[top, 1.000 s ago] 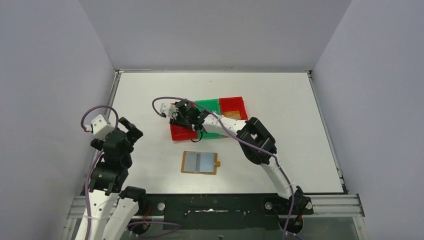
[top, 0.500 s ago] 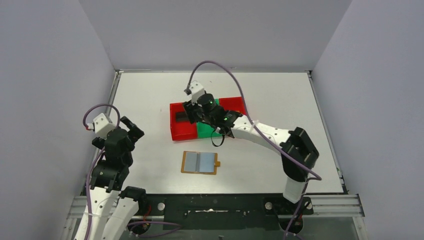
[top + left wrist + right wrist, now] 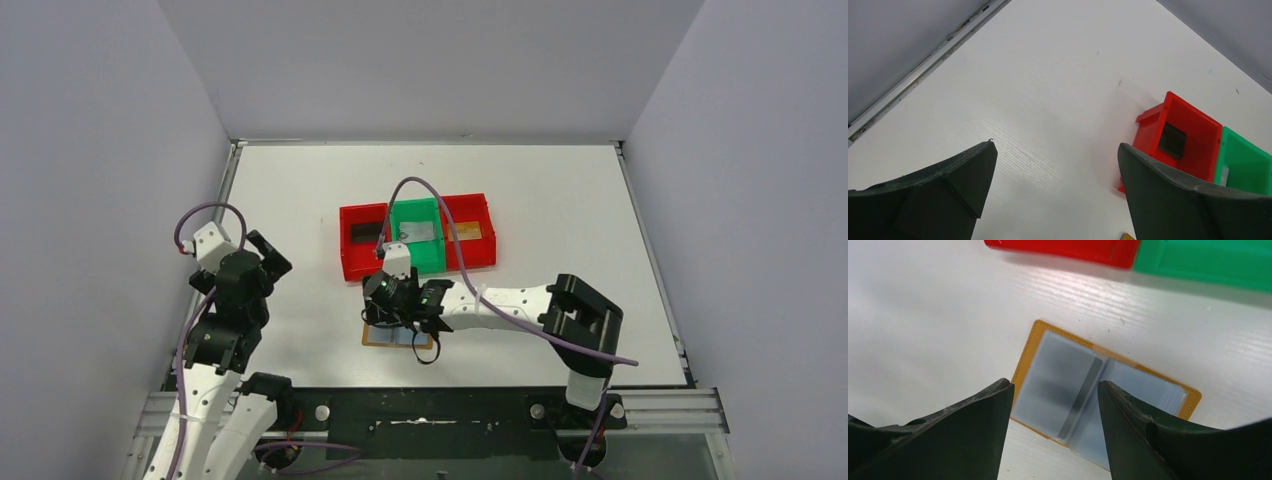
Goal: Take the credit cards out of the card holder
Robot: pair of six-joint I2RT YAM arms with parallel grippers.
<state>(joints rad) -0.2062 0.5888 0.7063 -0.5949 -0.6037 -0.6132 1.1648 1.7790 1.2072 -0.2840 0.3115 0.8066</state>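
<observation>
The card holder [image 3: 1108, 390] lies open on the white table, tan-edged with pale blue-grey sleeves; I cannot tell whether its sleeves hold a card. My right gripper [image 3: 1054, 387] hovers just above it, open, with nothing between its fingers. From above, the right gripper [image 3: 395, 318] hides most of the card holder [image 3: 380, 338]. The credit cards lie in the bins: black card [image 3: 362, 232], silver-grey card [image 3: 420, 232], orange-brown card [image 3: 470, 232]. My left gripper [image 3: 272, 257] is open and empty at the left, off the table surface; from the left gripper [image 3: 1055, 150] the black card [image 3: 1171, 141] shows.
Three bins stand side by side behind the holder: a red bin [image 3: 350, 262], a green bin [image 3: 417, 258] and a second red bin [image 3: 480, 255]. The first two, the red bin [image 3: 1063, 247] and the green bin [image 3: 1208, 260], also show just beyond the holder. Grey walls enclose the table.
My right arm swung from the left red bin back toward the near edge, coming over the card holder with its jaws widening. The black card stayed in the bin. The left arm barely shifted.
</observation>
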